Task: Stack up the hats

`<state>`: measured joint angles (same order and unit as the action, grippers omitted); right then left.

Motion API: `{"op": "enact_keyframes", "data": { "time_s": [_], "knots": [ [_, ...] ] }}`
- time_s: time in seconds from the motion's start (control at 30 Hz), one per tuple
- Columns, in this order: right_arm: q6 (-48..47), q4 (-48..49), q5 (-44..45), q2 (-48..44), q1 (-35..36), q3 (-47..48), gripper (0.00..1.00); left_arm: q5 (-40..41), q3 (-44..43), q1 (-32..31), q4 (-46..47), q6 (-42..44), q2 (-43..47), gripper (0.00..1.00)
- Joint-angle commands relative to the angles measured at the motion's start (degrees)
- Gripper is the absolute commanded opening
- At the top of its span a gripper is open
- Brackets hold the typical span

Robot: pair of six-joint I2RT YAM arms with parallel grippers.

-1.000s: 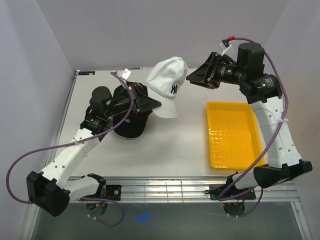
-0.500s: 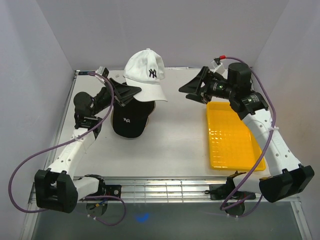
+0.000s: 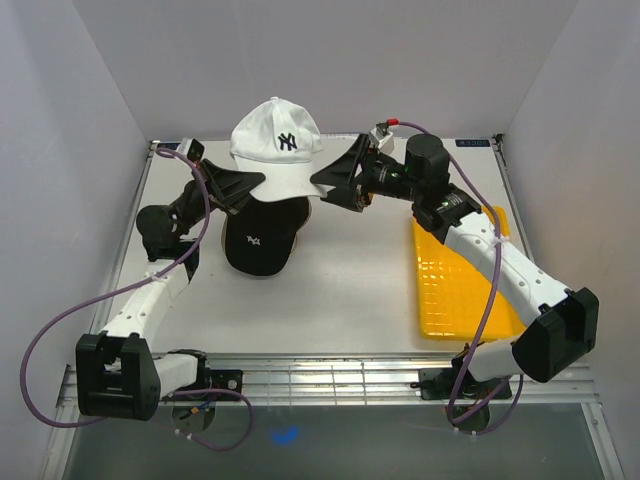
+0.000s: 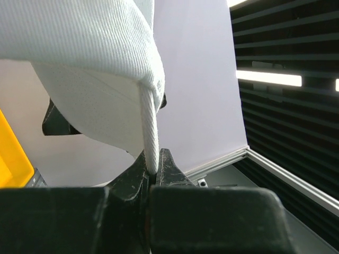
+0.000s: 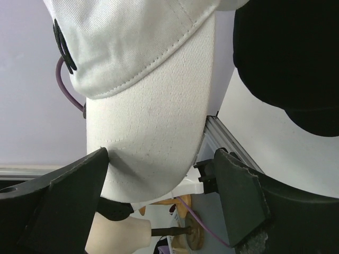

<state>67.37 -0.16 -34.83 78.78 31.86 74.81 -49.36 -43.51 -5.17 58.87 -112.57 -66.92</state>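
Observation:
A white hat (image 3: 275,140) with a dark NY mark hangs in the air above a black hat (image 3: 258,238) that lies on the table. My left gripper (image 3: 258,183) is shut on the left edge of the white hat's brim; in the left wrist view the white hat (image 4: 95,63) rises from the pinched left gripper (image 4: 152,168). Just right of the brim, my right gripper (image 3: 325,190) is open. Seen from the right wrist, the white hat's brim (image 5: 153,121) lies between the spread fingers of my right gripper (image 5: 159,177), with the black hat (image 5: 286,53) beyond.
A yellow mesh tray (image 3: 470,270) lies on the right side of the table, under my right forearm. The table's raised metal rim (image 3: 330,140) runs along the front, with white walls on three sides.
My left gripper carried the white hat left and up, over the black hat. The right jaws opened wide and the right arm swung left after the brim.

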Motion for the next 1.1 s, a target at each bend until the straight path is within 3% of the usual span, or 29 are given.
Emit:
{"op": "enact_keyframes", "data": {
  "time_s": [0.0,0.13,0.23,0.4,0.5,0.63,0.73,1.07],
  "knots": [
    [5.2,9.9,1.7,1.1,2.5,1.0,0.86,-0.4,0.4,0.6,7.1,-2.5,0.5,0.0],
    [6.4,11.8,3.1,1.9,4.1,0.7,0.84,-0.7,0.9,0.9,8.9,-3.8,-0.1,0.0],
    [8.6,15.4,3.8,1.6,4.2,-1.5,0.74,-1.0,1.6,1.2,10.0,-4.6,-0.6,0.0],
    [10.9,20.3,3.6,2.9,4.4,-2.8,0.66,-1.3,2.9,1.6,13.9,-7.5,-2.0,0.0],
    [11.3,21.3,3.8,2.9,4.4,-3.2,0.55,-1.6,3.2,2.5,14.2,-7.8,-2.2,0.0],
    [11.6,24.1,4.2,2.9,4.5,-4.1,0.33,-2.4,2.6,3.4,14.0,-8.4,-2.8,0.0],
    [11.6,25.6,4.5,3.0,5.1,-4.4,0.23,-2.8,2.0,4.3,13.5,-8.6,-3.2,0.0],
    [9.4,31.6,5.2,7.3,9.5,-5.0,0.16,-6.0,-3.5,8.2,10.4,-9.5,-10.2,0.0]
  ]
}}
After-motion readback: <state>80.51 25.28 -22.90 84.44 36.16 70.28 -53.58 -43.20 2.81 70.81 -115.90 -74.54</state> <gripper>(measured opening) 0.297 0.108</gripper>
